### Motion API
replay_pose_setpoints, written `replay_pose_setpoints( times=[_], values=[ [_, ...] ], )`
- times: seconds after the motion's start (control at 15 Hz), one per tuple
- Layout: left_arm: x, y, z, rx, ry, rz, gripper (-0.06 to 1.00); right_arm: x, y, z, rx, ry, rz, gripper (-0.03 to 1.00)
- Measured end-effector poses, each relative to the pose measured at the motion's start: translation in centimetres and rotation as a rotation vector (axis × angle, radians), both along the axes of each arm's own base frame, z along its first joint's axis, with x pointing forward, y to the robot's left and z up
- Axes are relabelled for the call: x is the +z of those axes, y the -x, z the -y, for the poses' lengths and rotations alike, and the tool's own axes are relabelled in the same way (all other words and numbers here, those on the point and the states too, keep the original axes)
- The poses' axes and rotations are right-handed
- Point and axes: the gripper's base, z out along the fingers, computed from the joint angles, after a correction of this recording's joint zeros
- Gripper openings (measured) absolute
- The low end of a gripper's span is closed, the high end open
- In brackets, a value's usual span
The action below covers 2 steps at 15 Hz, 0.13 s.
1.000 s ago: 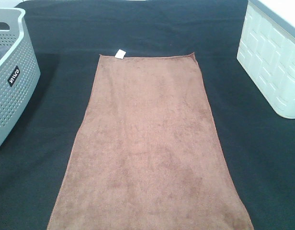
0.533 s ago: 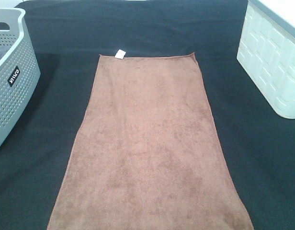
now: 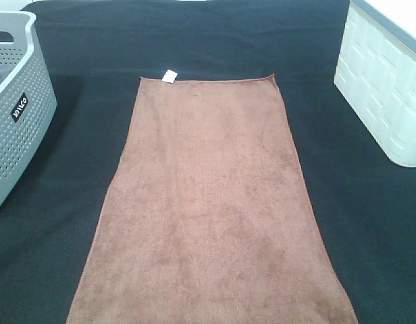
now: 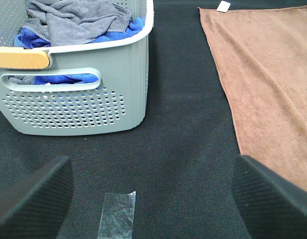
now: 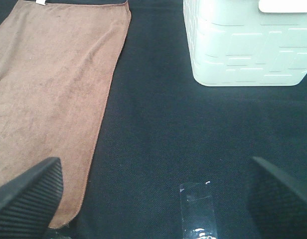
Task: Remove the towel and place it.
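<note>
The light-brown towel point(image 3: 211, 202) lies spread flat on the black table cloth, its white tag point(image 3: 169, 76) at the far left corner. It also shows in the left wrist view point(image 4: 270, 79) and the right wrist view point(image 5: 49, 99). My left gripper point(image 4: 153, 199) is open and empty above bare cloth, between the towel and a grey basket. My right gripper point(image 5: 153, 199) is open and empty above bare cloth, to the right of the towel's near corner. Neither arm shows in the high view.
A grey perforated basket point(image 3: 15, 115) stands at the left edge, holding grey and blue cloths point(image 4: 78, 22). A white basket point(image 3: 387, 88) stands at the right edge. Clear tape patches point(image 4: 117, 215) point(image 5: 197, 209) stick to the black cloth under each gripper.
</note>
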Motion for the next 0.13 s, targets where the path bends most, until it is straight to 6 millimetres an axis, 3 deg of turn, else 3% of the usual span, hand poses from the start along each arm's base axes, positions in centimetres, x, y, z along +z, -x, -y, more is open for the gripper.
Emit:
replay_pose_setpoints(
  times=[0.13],
  values=[
    [0.0,0.0,0.0,0.0,-0.001,0.0,0.81,0.0,0.0,0.0,0.001,0.001,0.0,0.9]
  ],
)
